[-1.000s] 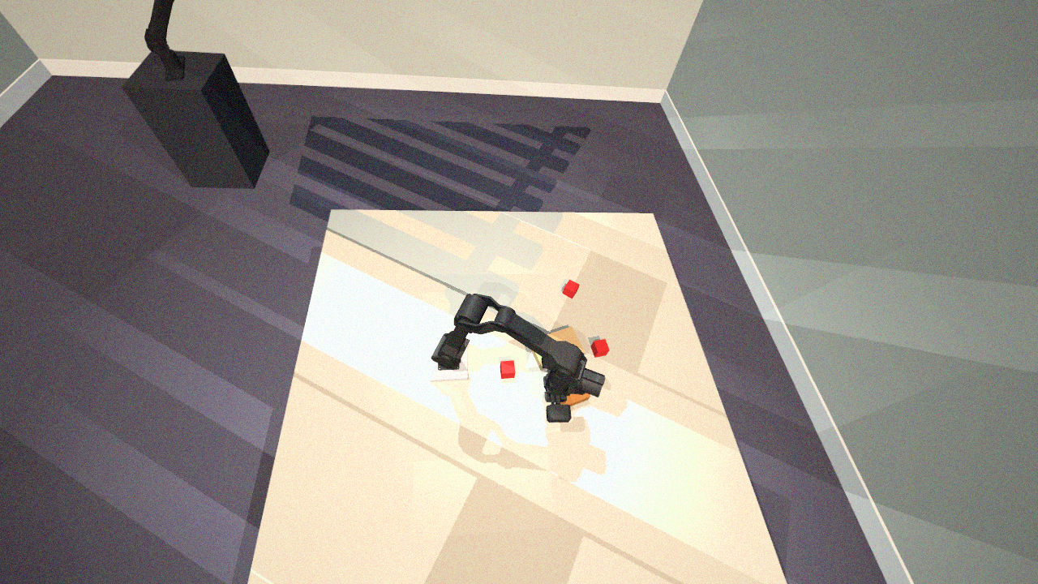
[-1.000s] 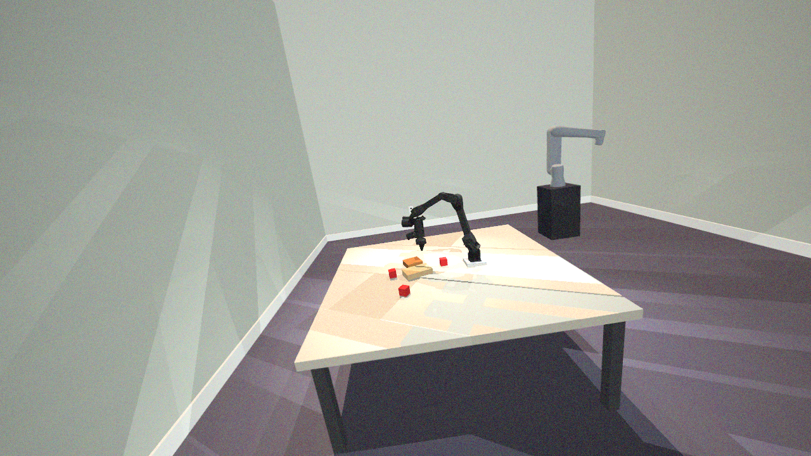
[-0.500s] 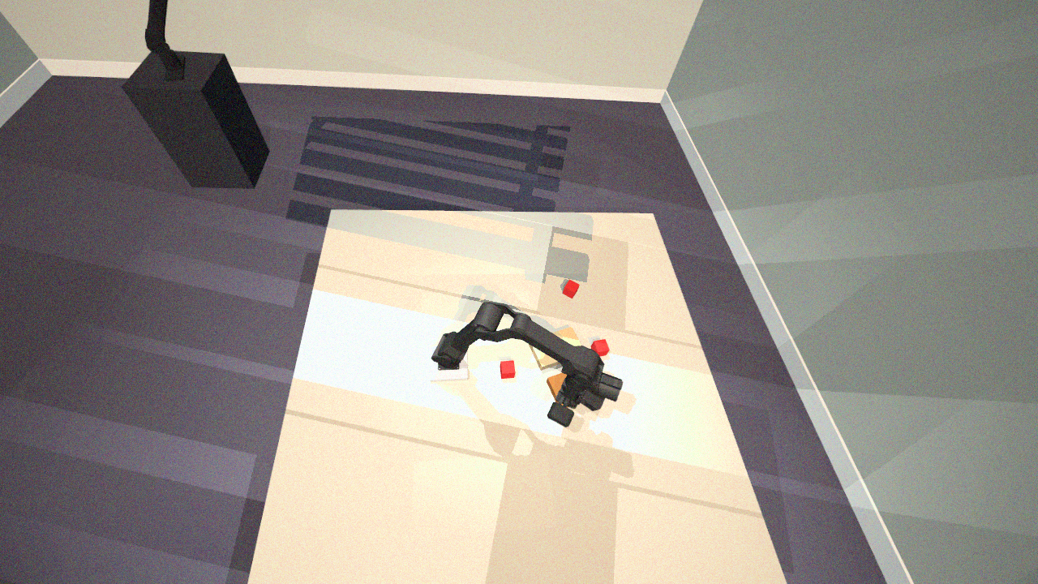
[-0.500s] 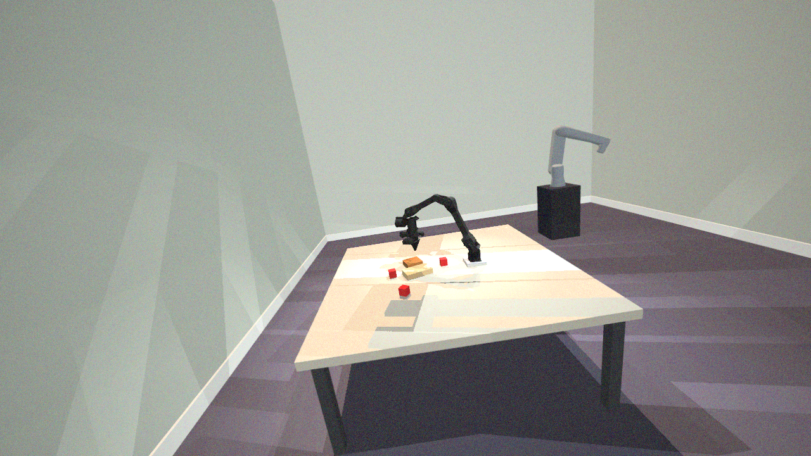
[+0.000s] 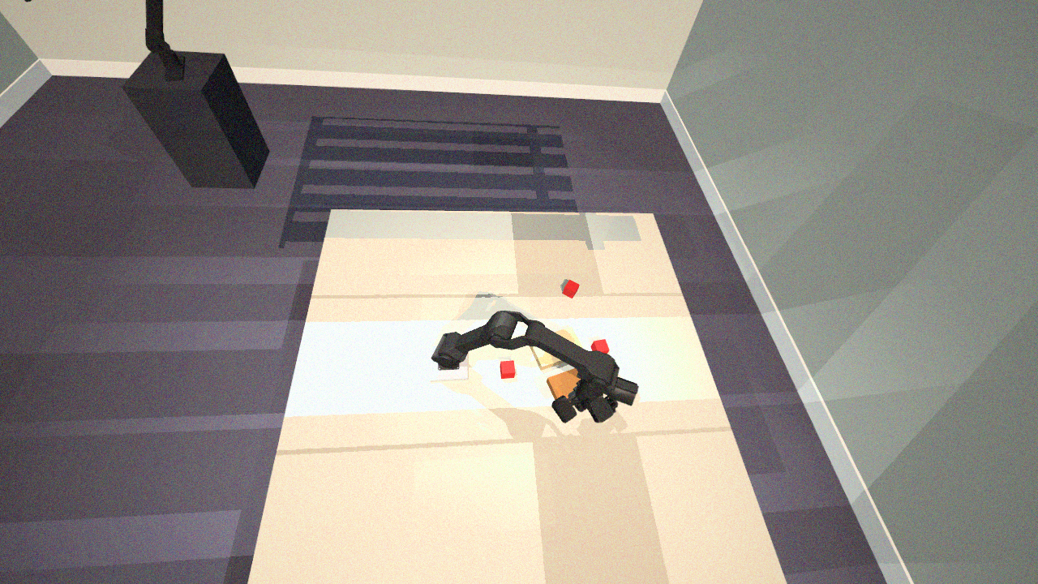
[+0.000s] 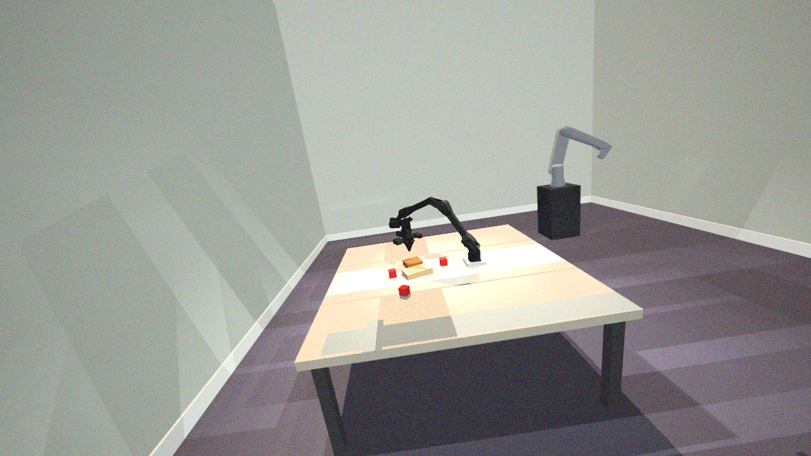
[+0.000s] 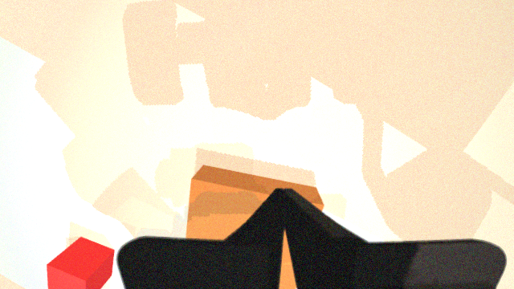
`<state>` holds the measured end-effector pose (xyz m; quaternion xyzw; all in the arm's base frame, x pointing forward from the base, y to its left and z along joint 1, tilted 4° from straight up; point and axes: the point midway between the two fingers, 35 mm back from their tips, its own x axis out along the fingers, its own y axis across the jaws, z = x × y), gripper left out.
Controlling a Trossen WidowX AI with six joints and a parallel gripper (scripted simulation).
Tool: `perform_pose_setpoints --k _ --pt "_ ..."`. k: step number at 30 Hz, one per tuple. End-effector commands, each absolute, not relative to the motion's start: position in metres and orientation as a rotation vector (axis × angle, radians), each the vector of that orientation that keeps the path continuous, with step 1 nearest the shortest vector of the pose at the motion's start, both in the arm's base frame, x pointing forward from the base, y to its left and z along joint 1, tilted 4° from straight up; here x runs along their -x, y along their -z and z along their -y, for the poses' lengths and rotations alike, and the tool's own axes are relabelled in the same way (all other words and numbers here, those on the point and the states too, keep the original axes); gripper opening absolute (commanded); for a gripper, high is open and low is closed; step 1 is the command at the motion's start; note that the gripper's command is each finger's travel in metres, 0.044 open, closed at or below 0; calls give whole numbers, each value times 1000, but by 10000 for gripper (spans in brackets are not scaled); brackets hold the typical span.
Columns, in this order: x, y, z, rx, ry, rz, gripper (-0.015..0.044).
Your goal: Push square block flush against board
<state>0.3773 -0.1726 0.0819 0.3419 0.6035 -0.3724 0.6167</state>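
Observation:
The orange square block [image 5: 561, 385] [image 6: 412, 261] [image 7: 214, 225] lies flat on the table. The tan board [image 5: 545, 355] [image 6: 417, 272] lies flat beside it, with a narrow light strip of table between them in the top view. The arm covers part of both there, so I cannot tell how their edges line up. My gripper [image 6: 409, 249] [image 7: 283, 196] is shut and empty, pointing down above the table near the block. In the wrist view its fingers cover the near part of the block. The fingertips are hidden in the top view, and the board is not clearly seen in the wrist view.
One red cube [image 5: 507, 369] [image 6: 443, 261] lies between the arm's base and the two parts. A second red cube [image 5: 599, 346] [image 6: 392, 273] lies past the board's far end. A third red cube [image 5: 571, 289] [image 6: 404, 290] lies farther off on the board's side. The wrist view shows one red cube [image 7: 80, 261] at lower left.

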Motion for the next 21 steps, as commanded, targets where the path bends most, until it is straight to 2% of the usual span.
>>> perform_pose_setpoints --k 1,9,14,21 --pt "-385 -77 174 -882 952 -1357 0" --pt "-390 -73 176 -936 1006 -1329 0" --pt "-390 -21 178 -939 1010 -1327 0" --pt "-390 -21 177 -939 1010 -1327 0"
